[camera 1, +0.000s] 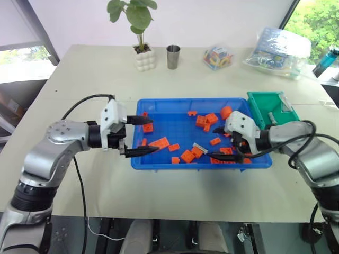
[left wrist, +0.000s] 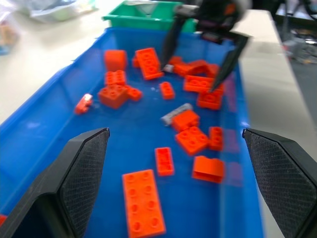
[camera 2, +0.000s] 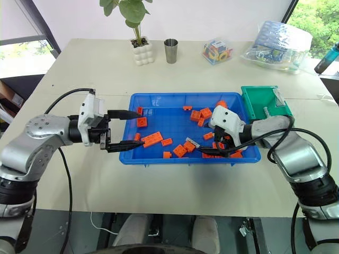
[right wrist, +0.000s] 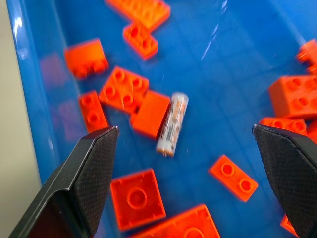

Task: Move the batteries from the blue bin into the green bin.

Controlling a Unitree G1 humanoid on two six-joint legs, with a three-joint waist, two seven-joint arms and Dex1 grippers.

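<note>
Right wrist view: one battery lies in the blue bin, touching an orange brick; its label print is unreadable. Head views add the green bin abutting the blue bin's right end. Right gripper and left gripper both gape wide, empty, over the blue bin.

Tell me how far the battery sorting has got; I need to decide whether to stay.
Done: one battery already lies in the green bin. In hand: nothing is gripped; the right gripper is open over the blue bin, its fingers framing a battery lying against an orange brick. The left gripper is open and empty at the bin's other end. Left: that battery at least.
</note>
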